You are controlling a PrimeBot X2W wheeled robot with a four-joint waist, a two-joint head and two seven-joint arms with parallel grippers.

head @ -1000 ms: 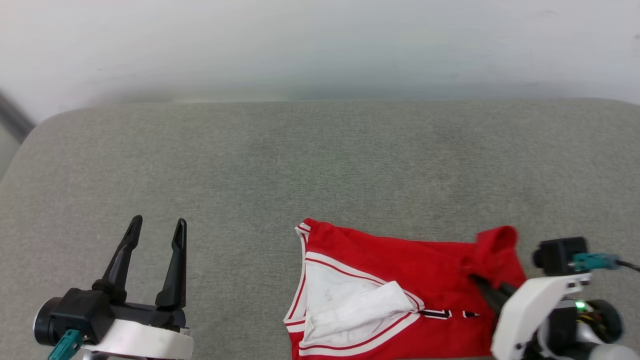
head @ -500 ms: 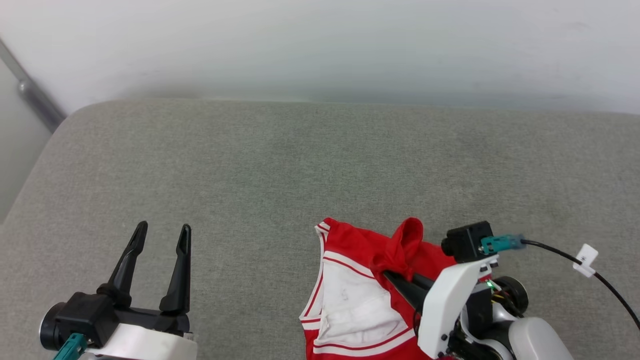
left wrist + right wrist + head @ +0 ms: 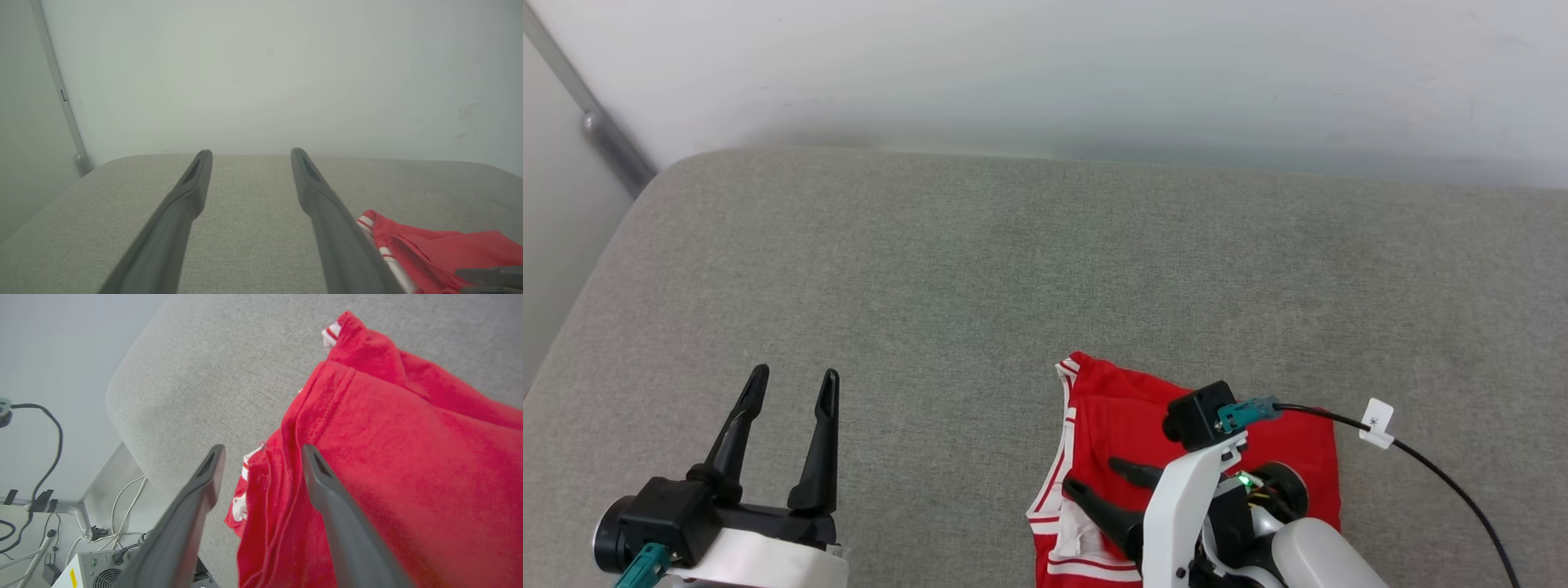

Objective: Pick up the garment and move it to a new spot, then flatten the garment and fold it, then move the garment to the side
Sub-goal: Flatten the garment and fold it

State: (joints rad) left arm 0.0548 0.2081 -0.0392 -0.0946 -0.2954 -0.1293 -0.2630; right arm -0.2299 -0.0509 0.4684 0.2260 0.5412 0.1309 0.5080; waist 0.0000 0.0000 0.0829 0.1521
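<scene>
Red jersey (image 3: 1127, 408) with red-and-white striped trim, lying folded over on itself near the front edge of the grey fabric-covered counter (image 3: 1013, 269), right of centre in the head view. White panel and striped bands peeking out along the side toward the robot's left; plain red cloth on top.

Right pincer (image 3: 1092, 477) poised over that striped side, dark fingers spread apart and pinching nothing. In the right wrist view, same pincer (image 3: 263, 449) straddling the jersey's (image 3: 388, 457) folded edge, one finger over red cloth, the other over bare grey fabric. Contact with the cloth impossible to tell.

Left pincer (image 3: 795, 374) spread wide and empty above bare counter, well apart from the jersey, tips pointing toward the pale wall (image 3: 1045, 73). From the left wrist view, same pincer (image 3: 251, 152) framing open grey fabric, with a corner of the jersey (image 3: 429, 245) at lower right.

Black cable (image 3: 1445, 474) with a white tag (image 3: 1376, 423) trailing from the right wrist across the counter.
</scene>
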